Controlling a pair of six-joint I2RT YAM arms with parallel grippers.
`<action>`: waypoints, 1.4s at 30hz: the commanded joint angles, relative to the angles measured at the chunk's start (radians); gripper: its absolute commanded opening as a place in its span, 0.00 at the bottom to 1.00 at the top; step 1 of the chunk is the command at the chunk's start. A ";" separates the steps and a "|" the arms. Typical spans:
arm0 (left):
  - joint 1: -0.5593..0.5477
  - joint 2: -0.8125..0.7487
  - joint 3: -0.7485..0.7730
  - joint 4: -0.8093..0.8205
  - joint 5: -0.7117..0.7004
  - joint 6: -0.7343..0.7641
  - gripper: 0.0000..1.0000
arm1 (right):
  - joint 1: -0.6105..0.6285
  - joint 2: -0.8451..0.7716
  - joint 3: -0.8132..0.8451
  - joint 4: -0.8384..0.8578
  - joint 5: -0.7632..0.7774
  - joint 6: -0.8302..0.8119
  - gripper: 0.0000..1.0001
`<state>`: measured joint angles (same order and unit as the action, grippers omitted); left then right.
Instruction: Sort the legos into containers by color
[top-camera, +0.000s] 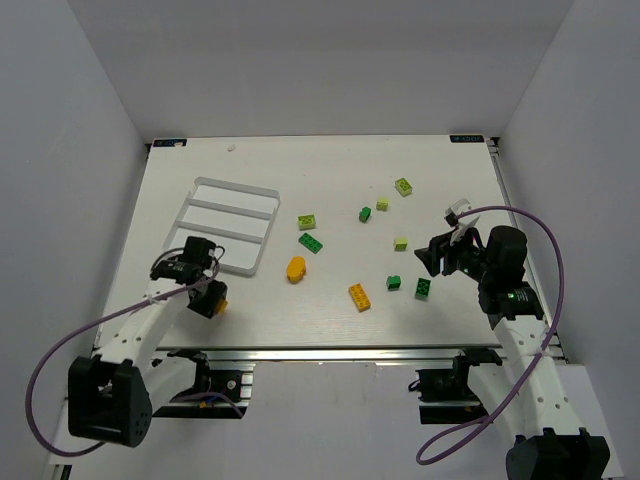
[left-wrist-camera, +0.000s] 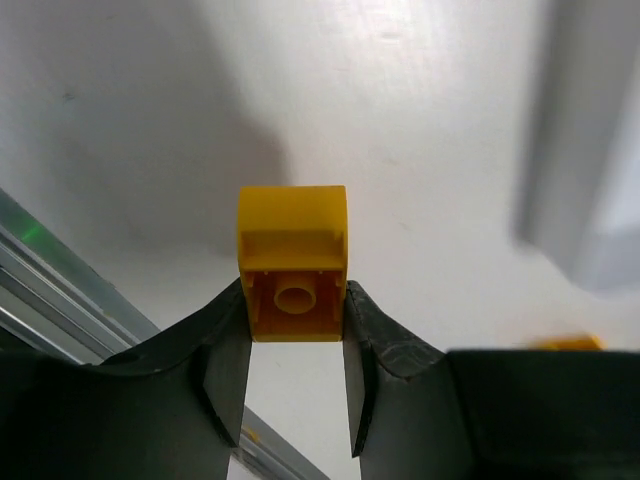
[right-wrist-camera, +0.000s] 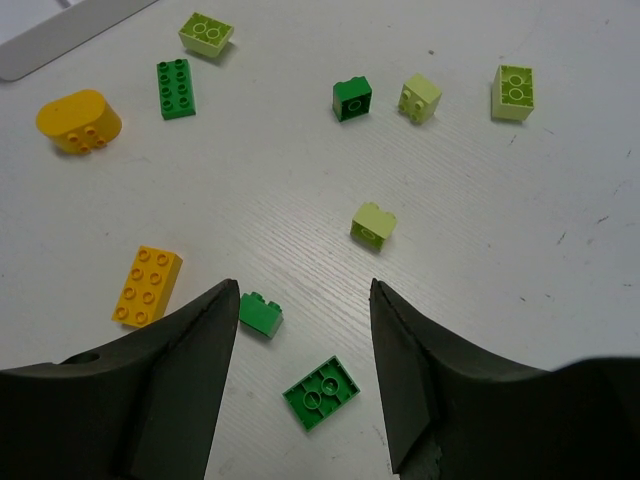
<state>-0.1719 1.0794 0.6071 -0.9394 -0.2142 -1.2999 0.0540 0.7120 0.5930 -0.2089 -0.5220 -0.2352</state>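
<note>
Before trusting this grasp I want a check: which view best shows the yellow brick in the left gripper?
Left wrist: the yellow brick fills the centre, hollow underside facing the camera, pinched by the left gripper. The top view shows only a yellow speck there; the right wrist view misses it.
</note>
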 joint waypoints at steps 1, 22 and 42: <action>-0.003 -0.113 0.147 -0.059 -0.031 0.077 0.03 | 0.007 -0.009 0.034 0.032 0.007 0.004 0.60; 0.022 0.367 0.529 0.116 -0.206 0.134 0.29 | 0.014 -0.003 0.027 0.039 0.010 -0.004 0.60; 0.020 0.334 0.535 0.403 0.354 0.700 0.15 | 0.018 0.007 0.031 0.008 -0.087 -0.078 0.72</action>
<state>-0.1390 1.5536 1.1713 -0.7429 -0.2478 -0.9333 0.0654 0.7155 0.5930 -0.2100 -0.5426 -0.2665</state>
